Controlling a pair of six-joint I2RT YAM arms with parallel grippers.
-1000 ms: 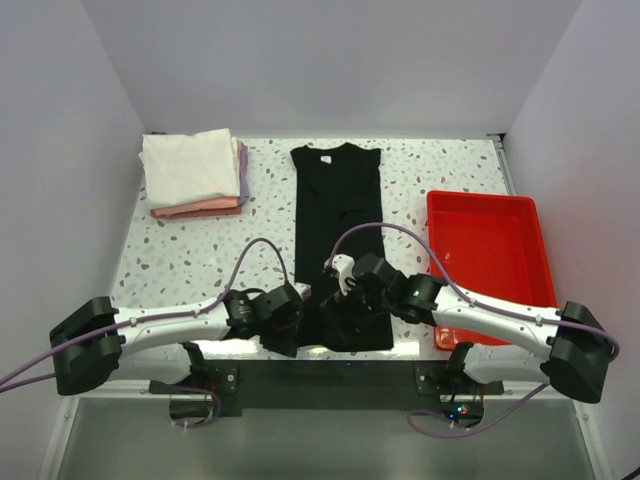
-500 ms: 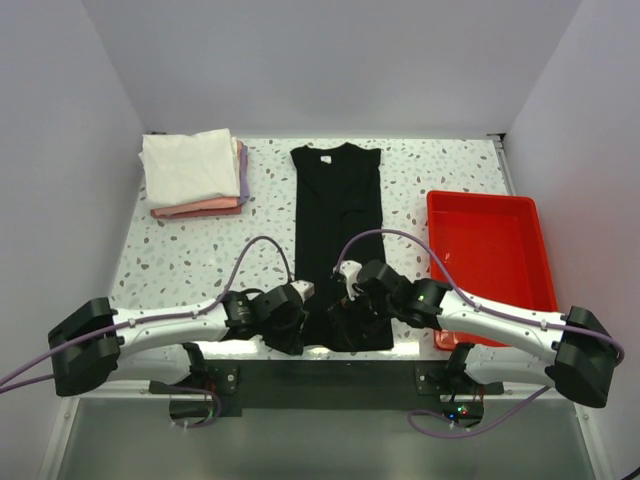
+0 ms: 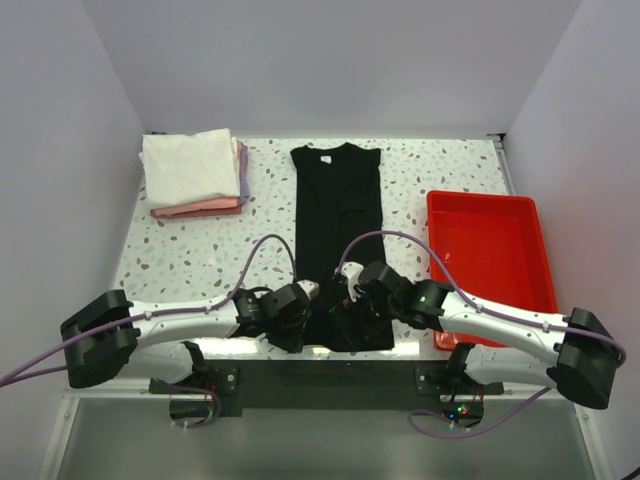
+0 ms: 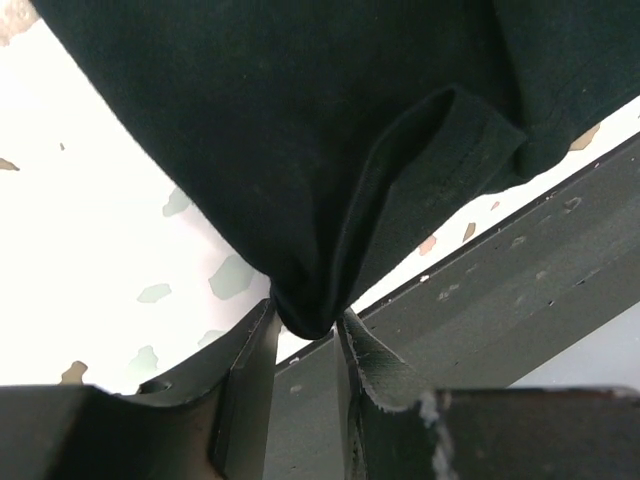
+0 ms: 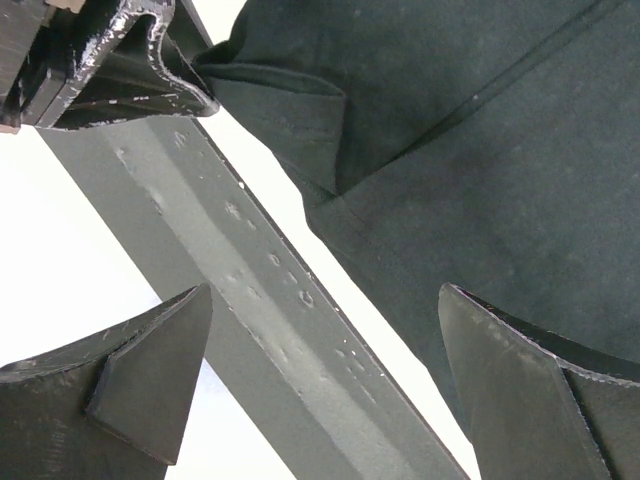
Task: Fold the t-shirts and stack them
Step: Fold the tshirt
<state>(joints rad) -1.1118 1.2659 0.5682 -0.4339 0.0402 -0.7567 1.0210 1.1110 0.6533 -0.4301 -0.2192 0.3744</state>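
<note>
The black t-shirt [image 3: 338, 220] lies folded into a long strip down the middle of the table, collar at the far end. My left gripper [image 3: 300, 330] is partly open around its near left hem corner, a fold of black cloth [image 4: 308, 300] between the fingers. My right gripper [image 3: 347, 318] is open over the near hem, its fingers [image 5: 520, 380] wide apart above the black cloth [image 5: 480, 150] and the table's front edge. A stack of folded white, pink and lavender t-shirts [image 3: 193, 172] sits at the far left.
A red plastic tray [image 3: 495, 262] stands on the right side of the table. The dark metal front rail [image 5: 260, 330] runs under both grippers. White walls close the table on three sides.
My left arm has shifted slightly right and forward, its gripper now partly open around the hem corner. My right gripper has moved slightly right over the near hem. The shirt's near end is bunched a little.
</note>
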